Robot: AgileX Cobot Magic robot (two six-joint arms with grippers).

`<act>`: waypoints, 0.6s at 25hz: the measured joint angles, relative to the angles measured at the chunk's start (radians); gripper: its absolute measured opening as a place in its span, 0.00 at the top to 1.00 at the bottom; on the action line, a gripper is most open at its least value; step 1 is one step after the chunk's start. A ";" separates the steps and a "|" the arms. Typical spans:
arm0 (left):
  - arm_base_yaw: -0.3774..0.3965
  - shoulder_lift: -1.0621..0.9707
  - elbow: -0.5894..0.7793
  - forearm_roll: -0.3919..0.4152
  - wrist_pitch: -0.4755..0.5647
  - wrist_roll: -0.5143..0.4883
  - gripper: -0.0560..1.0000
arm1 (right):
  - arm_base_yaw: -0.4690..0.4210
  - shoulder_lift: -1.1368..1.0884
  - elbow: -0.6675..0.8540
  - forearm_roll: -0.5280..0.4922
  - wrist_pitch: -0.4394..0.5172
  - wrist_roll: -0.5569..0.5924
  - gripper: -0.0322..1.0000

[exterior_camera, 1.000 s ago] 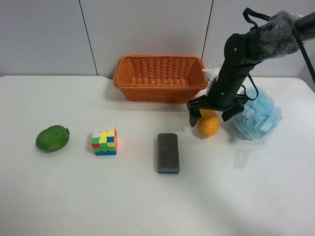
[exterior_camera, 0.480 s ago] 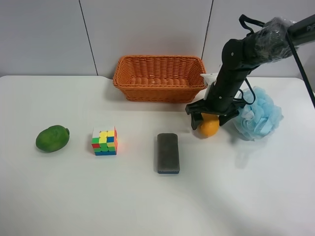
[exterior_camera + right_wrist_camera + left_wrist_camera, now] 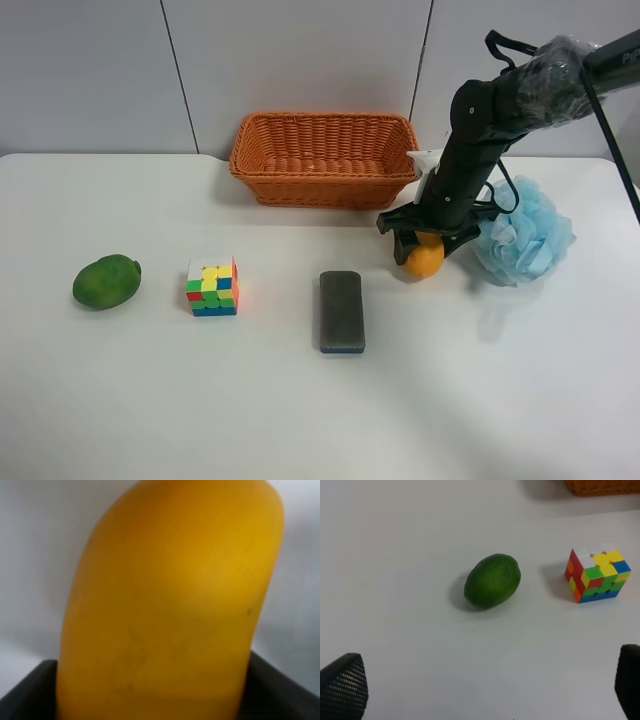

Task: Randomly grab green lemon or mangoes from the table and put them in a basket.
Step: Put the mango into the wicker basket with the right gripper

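The orange-yellow mango (image 3: pixel 425 262) lies on the white table (image 3: pixel 150 400) in front of the basket's right corner. The arm at the exterior high view's right reaches down over it, and my right gripper (image 3: pixel 425 246) is closed around its sides. In the right wrist view the mango (image 3: pixel 170 605) fills the frame between the dark fingers (image 3: pixel 25 695). The green lemon (image 3: pixel 106 281) lies far left; it also shows in the left wrist view (image 3: pixel 492 580). My left gripper (image 3: pixel 485 690) is open and empty, well short of it. The wicker basket (image 3: pixel 320 160) stands at the back with nothing in it.
A multicoloured puzzle cube (image 3: pixel 212 287) sits right of the lemon and also shows in the left wrist view (image 3: pixel 597 571). A dark grey block (image 3: pixel 341 311) lies mid-table. A blue bath pouf (image 3: pixel 525 235) sits just right of the right gripper.
The right gripper has come down over the mango and its fingers have closed in from a wide spread onto the fruit's sides. The mango still rests on the table.
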State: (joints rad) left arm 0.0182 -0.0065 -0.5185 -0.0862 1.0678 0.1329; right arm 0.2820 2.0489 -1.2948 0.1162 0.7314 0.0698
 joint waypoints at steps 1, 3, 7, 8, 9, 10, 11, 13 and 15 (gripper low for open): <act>0.000 0.000 0.000 0.000 0.000 0.000 0.01 | 0.000 -0.002 0.000 0.004 0.010 0.000 0.34; 0.000 0.000 0.000 0.000 0.000 0.000 0.01 | 0.000 -0.017 0.000 0.009 0.026 0.000 0.34; 0.000 0.000 0.000 0.000 0.000 0.000 0.01 | 0.000 -0.064 -0.017 0.015 0.077 -0.004 0.34; 0.000 0.000 0.000 0.000 0.000 0.000 0.01 | 0.000 -0.075 -0.024 0.020 0.092 -0.005 0.34; 0.000 0.000 0.000 0.000 0.000 0.000 0.01 | 0.000 -0.088 -0.029 0.027 0.105 -0.012 0.34; 0.000 0.000 0.000 0.000 0.000 0.000 0.01 | 0.000 -0.099 -0.032 0.035 0.116 -0.021 0.34; 0.000 0.000 0.000 0.000 0.000 0.000 0.01 | 0.000 -0.110 -0.031 0.042 0.129 -0.027 0.34; 0.000 0.000 0.000 0.000 0.000 0.000 0.01 | 0.002 -0.132 -0.034 0.057 0.161 -0.032 0.34; 0.000 0.000 0.000 0.000 0.000 0.000 0.01 | 0.012 -0.155 -0.034 0.055 0.180 -0.035 0.34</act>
State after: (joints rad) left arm 0.0182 -0.0065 -0.5185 -0.0862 1.0678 0.1329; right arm 0.2939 1.8939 -1.3290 0.1715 0.9116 0.0345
